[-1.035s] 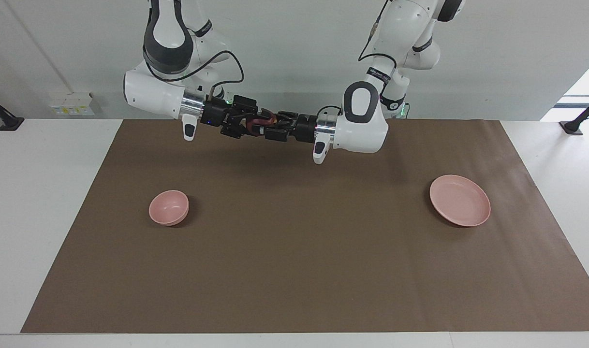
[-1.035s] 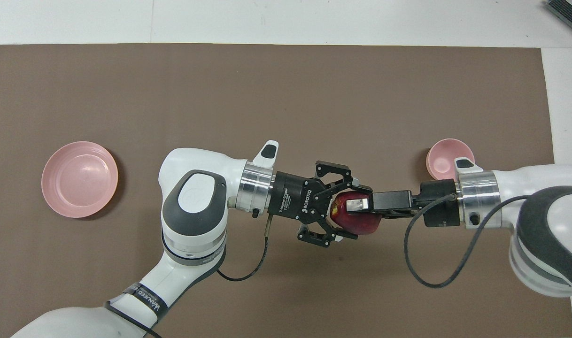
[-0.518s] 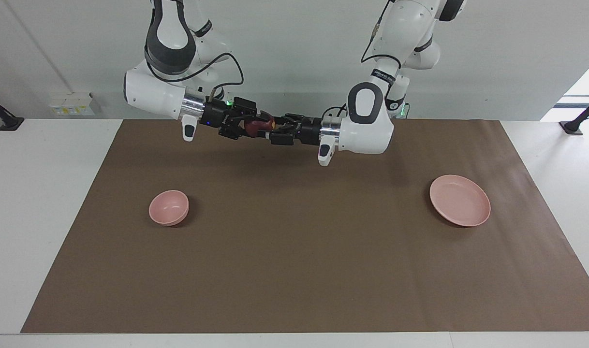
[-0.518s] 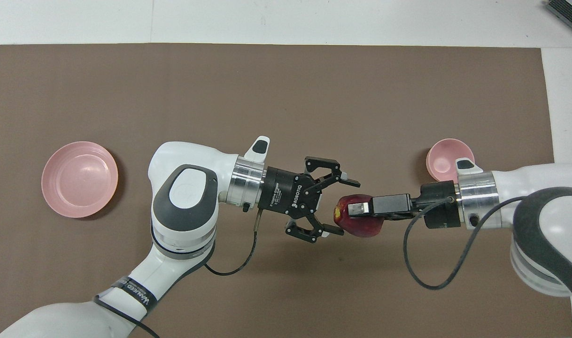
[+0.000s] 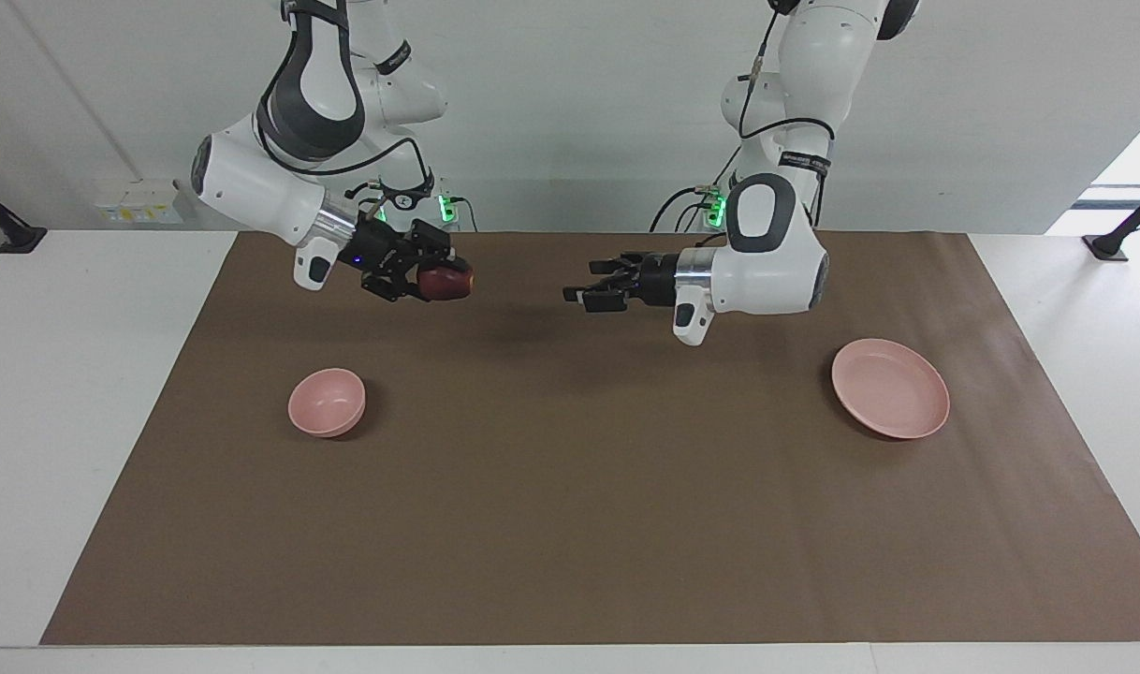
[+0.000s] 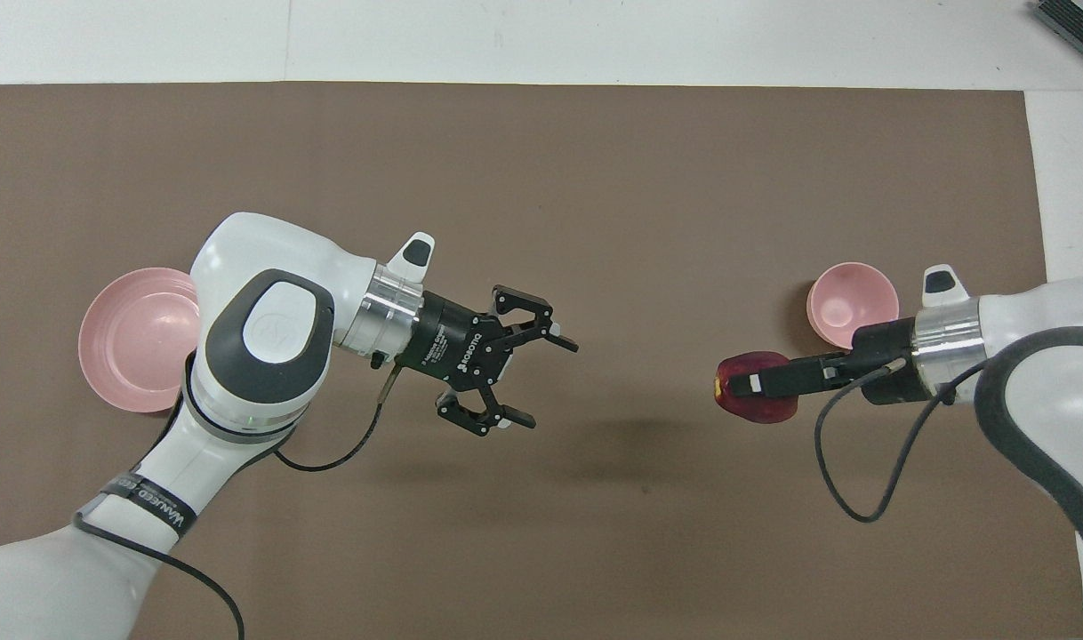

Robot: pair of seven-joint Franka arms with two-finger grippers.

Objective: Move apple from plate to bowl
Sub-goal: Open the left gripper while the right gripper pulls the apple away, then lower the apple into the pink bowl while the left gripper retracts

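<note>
The right claw (image 5: 436, 277) is gripping the small dark red apple (image 5: 445, 279) above the brown-covered tabletop (image 5: 570, 524), probably carrying it toward the small deep pink bowl (image 5: 327, 402). The left claw (image 5: 584, 285) is hanging with fingers spread, empty, some way from the flat pink plate (image 5: 891, 388), also empty.

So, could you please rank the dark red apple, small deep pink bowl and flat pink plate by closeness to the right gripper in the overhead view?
1. Dark red apple: held in the right gripper.
2. Small deep pink bowl: beside it.
3. Flat pink plate: left arm's side.
</note>
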